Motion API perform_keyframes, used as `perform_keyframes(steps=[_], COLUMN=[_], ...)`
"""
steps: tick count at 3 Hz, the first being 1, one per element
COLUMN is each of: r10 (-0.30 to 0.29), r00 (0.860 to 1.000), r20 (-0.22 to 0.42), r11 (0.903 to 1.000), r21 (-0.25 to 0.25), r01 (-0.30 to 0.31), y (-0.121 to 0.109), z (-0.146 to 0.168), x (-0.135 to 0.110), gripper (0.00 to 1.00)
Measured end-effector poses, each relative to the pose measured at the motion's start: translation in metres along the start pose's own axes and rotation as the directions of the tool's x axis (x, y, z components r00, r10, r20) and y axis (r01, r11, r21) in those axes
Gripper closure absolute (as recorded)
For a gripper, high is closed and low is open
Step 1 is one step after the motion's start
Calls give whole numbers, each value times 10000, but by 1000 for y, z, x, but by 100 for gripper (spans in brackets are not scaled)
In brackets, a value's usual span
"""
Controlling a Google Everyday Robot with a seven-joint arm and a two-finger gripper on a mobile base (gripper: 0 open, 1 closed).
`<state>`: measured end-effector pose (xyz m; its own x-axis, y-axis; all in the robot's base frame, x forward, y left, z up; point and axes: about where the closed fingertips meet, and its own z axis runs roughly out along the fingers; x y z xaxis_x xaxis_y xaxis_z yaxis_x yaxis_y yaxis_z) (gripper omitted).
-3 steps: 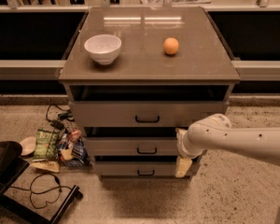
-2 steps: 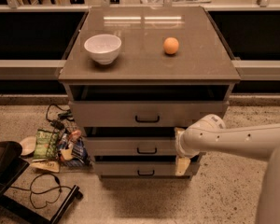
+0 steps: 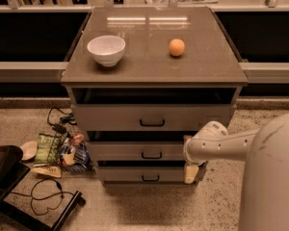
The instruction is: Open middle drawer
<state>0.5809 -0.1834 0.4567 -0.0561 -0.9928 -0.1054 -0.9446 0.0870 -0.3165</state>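
The grey cabinet (image 3: 154, 76) has three stacked drawers. The middle drawer (image 3: 120, 151) is the low grey front with a small black bar handle (image 3: 151, 155). It lies below the taller top drawer (image 3: 111, 117) and above the bottom drawer (image 3: 125, 173). My gripper (image 3: 190, 170) is on the white arm (image 3: 231, 146) that reaches in from the right. It hangs at the right end of the middle drawer's front, down in front of the bottom drawer's right corner and well to the right of the handle.
A white bowl (image 3: 106, 49) and an orange (image 3: 177, 47) sit on the cabinet top. Snack bags (image 3: 55, 150), a white plate (image 3: 28, 149) and cables (image 3: 43, 196) lie on the floor to the left. A black frame (image 3: 9, 177) stands at the lower left.
The arm's near part has swung closer and now fills the lower right. The gripper has stayed at the right end of the middle drawer. The drawers have not moved.
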Motion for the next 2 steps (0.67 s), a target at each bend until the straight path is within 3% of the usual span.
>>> perform_keyframes(steps=[1, 2], r10=[-98, -412], r00=[9985, 9926], r20=[-543, -1138], r11=[9999, 9972], r21=[30, 578], r01=[99, 481], y=[-4, -30], z=[17, 31], x=[12, 24], gripper=[0, 0])
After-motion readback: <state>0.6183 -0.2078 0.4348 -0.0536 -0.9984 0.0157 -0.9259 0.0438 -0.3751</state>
